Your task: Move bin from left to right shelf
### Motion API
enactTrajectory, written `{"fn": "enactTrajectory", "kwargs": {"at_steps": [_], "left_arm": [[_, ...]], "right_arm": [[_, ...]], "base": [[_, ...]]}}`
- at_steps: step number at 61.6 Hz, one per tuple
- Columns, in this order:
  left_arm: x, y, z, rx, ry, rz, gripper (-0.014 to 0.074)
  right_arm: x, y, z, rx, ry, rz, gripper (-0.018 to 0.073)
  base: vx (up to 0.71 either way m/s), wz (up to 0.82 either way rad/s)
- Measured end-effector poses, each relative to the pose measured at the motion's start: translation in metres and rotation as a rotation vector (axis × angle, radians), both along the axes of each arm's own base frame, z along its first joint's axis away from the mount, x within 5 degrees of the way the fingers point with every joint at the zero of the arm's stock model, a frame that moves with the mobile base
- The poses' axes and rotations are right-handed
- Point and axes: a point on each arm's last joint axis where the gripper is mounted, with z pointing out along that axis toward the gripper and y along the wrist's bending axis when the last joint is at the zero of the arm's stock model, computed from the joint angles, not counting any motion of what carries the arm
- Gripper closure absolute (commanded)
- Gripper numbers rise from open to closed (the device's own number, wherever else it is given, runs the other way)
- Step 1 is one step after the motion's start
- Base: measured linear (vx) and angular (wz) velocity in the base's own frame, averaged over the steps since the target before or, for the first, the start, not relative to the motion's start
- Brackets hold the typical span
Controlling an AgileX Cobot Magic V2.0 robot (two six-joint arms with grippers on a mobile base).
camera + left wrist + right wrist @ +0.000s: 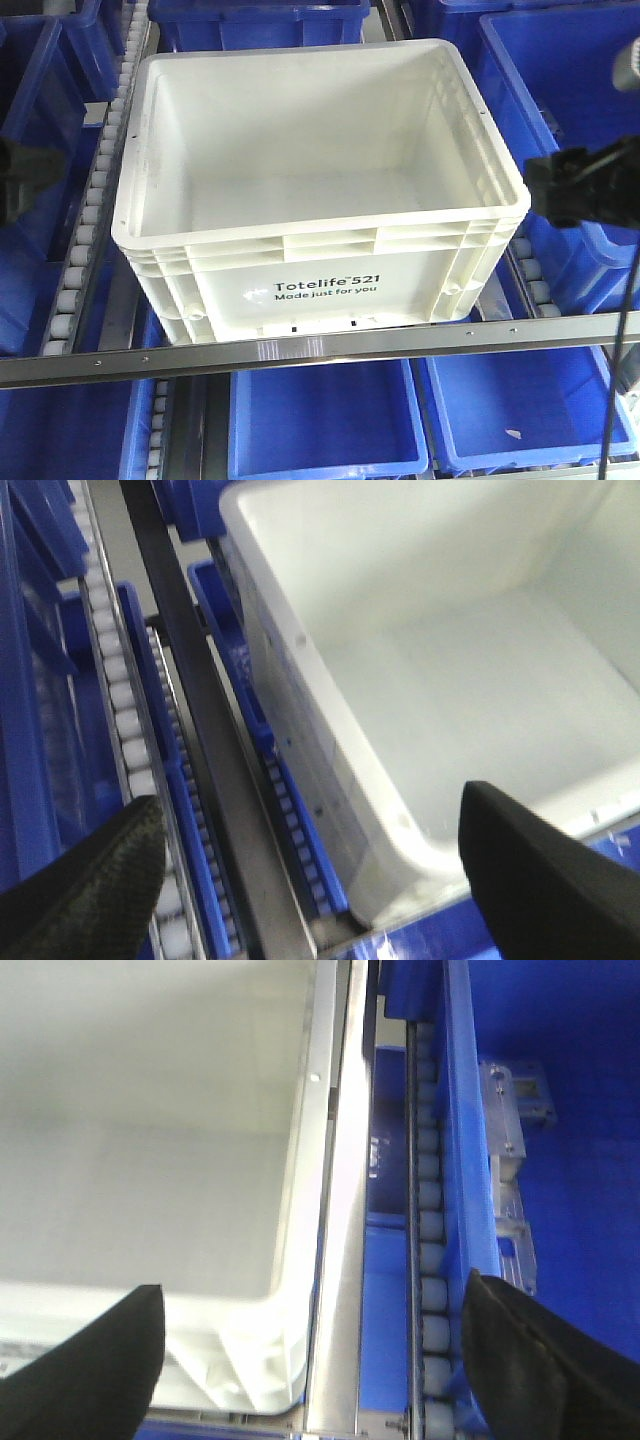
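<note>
Steel and white rollers make up the biggest thing I see: the right shelf, its shiny front rail crossing the whole front view, with roller tracks running back along the left side and more visible at the right.

On that rack sits the bin, a large white tote, empty inside, its printed face turned toward my front camera and its front base just behind the rail. It stands upright, slightly skewed against the rail line. Blue bins surround it: below the rail, behind it, and to either side.

From the left wrist view I look down on the tote's left rim, with roller strips and a dark rail running beside it. The left gripper has its two dark fingers spread wide apart, one over the rollers, the other over the tote's near corner; nothing is held between them.

From the right wrist view the tote's right rim lies alongside a steel rail and a line of rollers. The right gripper is likewise spread wide, one finger over the tote's corner, the other over the blue side, holding nothing.

In the front view, dark arm hardware shows just beside the tote's right edge.
</note>
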Motion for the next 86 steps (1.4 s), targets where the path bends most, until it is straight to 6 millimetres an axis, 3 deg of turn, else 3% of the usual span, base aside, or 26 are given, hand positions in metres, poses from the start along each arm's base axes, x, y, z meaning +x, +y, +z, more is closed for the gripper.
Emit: {"fn": "enactTrajectory", "kwargs": {"at_steps": [12,20,31,51,57,69,86], "left_arm": [[-0.037,0.008,-0.028,0.025,0.055,-0.016,0.0019],[-0.053,0.011,-0.039,0.025,0.051,-0.017,0.0029],[-0.057,0.012,-0.042,0.031,0.046,-0.021,0.0173],[-0.057,0.012,-0.042,0.031,0.046,-0.021,0.0517],[-0.057,0.012,-0.042,0.033,0.045,-0.021,0.0582],[-0.057,0.013,-0.042,0.104,0.026,-0.052,0.0603],[-0.061,0.010,-0.046,0.066,0.088,-0.069,0.0603]], "right_arm": [[-0.063,-0.020,-0.020,-0.043,0.069,0.014,0.0055],[-0.094,-0.028,-0.030,-0.045,0.059,0.029,0.0100],[-0.119,-0.036,-0.032,-0.031,-0.007,0.034,0.0251],[-0.127,-0.039,-0.037,-0.041,0.038,0.022,0.0573],[-0.127,-0.040,-0.037,-0.042,0.043,0.021,0.0571],[-0.128,-0.040,-0.038,-0.045,0.058,0.018,0.0568],[-0.128,-0.040,-0.038,-0.046,0.060,0.018,0.0568]], "base": [[0.00,0.00],[0.00,0.00],[0.00,0.00],[0.00,0.00],[0.00,0.00],[0.00,0.00],[0.00,0.00]]}}
